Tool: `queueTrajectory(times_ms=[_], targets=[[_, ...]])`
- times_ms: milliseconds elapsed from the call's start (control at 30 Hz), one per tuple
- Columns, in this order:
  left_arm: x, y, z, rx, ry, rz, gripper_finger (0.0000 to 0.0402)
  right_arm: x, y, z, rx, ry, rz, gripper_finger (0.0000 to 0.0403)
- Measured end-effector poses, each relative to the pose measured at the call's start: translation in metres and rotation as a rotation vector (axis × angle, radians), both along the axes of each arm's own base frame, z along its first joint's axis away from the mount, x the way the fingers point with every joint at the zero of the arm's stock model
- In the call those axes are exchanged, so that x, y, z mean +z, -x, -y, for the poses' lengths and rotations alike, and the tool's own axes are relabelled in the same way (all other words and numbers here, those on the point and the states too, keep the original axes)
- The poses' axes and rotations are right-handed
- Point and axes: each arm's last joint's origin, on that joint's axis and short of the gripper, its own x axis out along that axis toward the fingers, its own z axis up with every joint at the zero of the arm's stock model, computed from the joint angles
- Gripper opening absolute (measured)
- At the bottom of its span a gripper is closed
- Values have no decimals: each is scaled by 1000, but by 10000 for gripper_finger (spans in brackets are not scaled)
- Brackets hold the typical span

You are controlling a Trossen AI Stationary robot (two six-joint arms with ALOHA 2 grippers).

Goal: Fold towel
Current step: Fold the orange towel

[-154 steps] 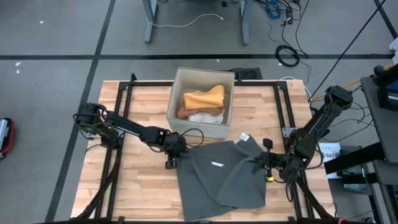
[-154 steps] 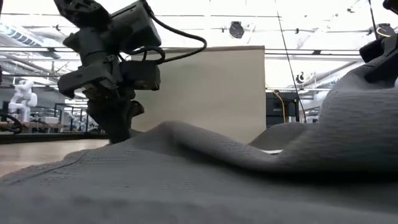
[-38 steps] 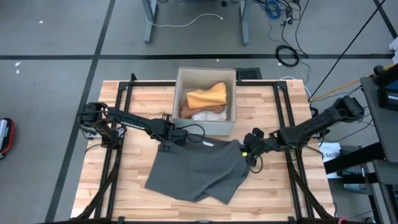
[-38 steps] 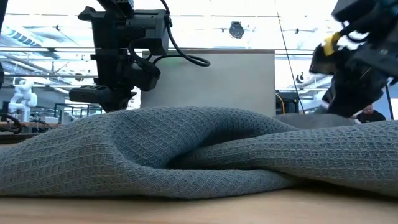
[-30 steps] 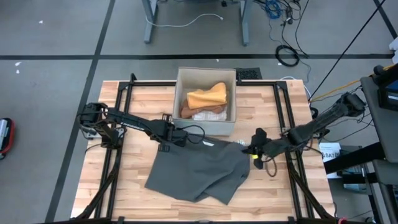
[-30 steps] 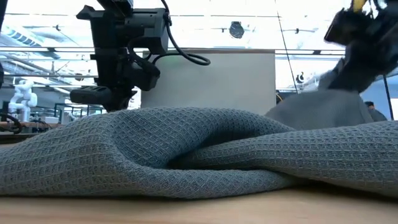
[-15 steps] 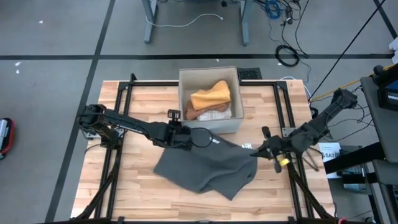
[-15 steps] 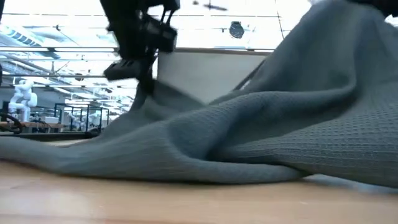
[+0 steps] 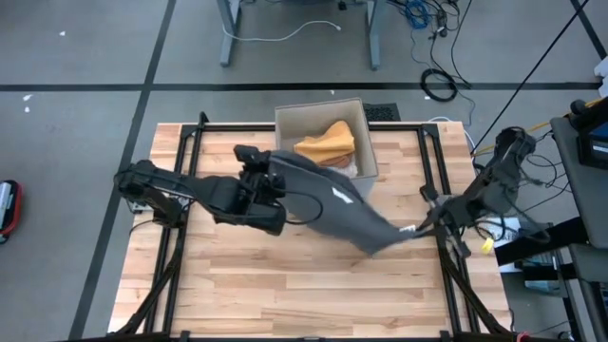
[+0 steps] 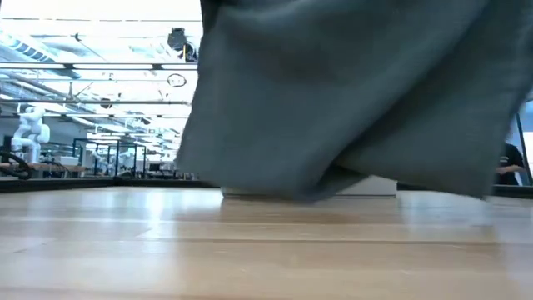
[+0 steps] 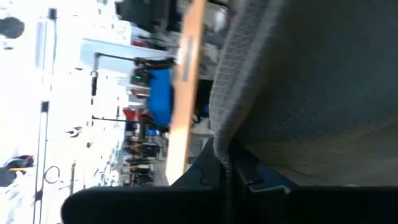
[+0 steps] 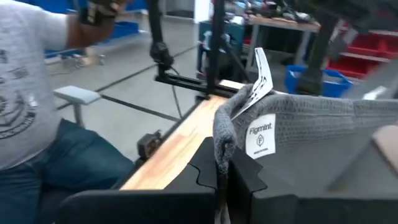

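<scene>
The grey waffle-weave towel is raised above the wooden table and spans between my two grippers. It fills the low view as a hanging sheet. My left gripper is shut on its end near the box. My right gripper is shut on its other end, toward the table's right edge, by the white label. The towel's lowest fold hangs close to the tabletop; whether it touches, I cannot tell. My left gripper pinches an edge of the towel between its two shut fingers, which lie roughly level. The cloth runs away from the fingers and sags toward my other gripper. My right gripper pinches the towel's corner beside the sewn-in label, between its two shut fingers. The fingers lie roughly level and the corner bunches up above them. The cloth stretches from there toward my left gripper.
An open beige box holding an orange cloth stands at the table's far middle, partly under the raised towel. Black frame rails run along the table's sides. A person in a grey shirt sits beyond the table.
Both grippers have risen, still shut on the towel. The left has gone up toward the box and tipped from pointing down to nearly level; the right has pulled back toward the table's right edge. The towel, crumpled on the table before, is now lifted and spread between them.
</scene>
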Motion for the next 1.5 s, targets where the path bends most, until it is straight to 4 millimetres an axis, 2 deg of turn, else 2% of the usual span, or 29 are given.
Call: queueTrajectory(times_ms=[100, 167, 267, 367, 467, 533, 600, 700, 800, 867, 933, 1033, 1267, 1500], targets=[[21, 5, 5, -16, -7, 56, 0, 15, 6, 7, -35, 10, -18, 0], [31, 7, 9, -57, 30, 34, 0, 24, 10, 11, -32, -8, -20, 0], [37, 10, 20, -178, 189, -59, 0, 33, 13, 11, 68, -64, -34, 0], [38, 13, 32, -303, 348, -132, 0, 32, 13, 5, 196, -85, -72, 0], [44, 17, 35, -248, 235, -55, 0, 24, 13, 7, 137, -64, -150, 0], [47, 20, 33, -175, 89, 13, 0, 18, 15, 14, 14, -16, -221, 0], [49, 21, 32, -144, 27, 53, 0, 16, 17, 21, -123, 5, -246, 0], [46, 20, 33, -190, 133, -6, 0, 19, 17, 24, -194, -26, -226, 0], [41, 19, 37, -270, 321, -85, 0, 29, 13, 12, -1, -82, -184, 0], [41, 19, 39, -276, 341, -78, 0, 34, 10, 4, 127, -74, -143, 0], [42, 19, 39, -260, 302, -59, 0, 36, 10, 3, 152, -38, -137, 0], [44, 20, 38, -238, 244, -41, 0, 40, 12, 9, 76, 16, -133, 0], [43, 21, 36, -223, 249, -54, 0, 58, 21, 27, -98, 51, -123, 0], [45, 19, 24, -165, 155, -33, 0, 67, 29, 40, -226, 112, -114, 0]])
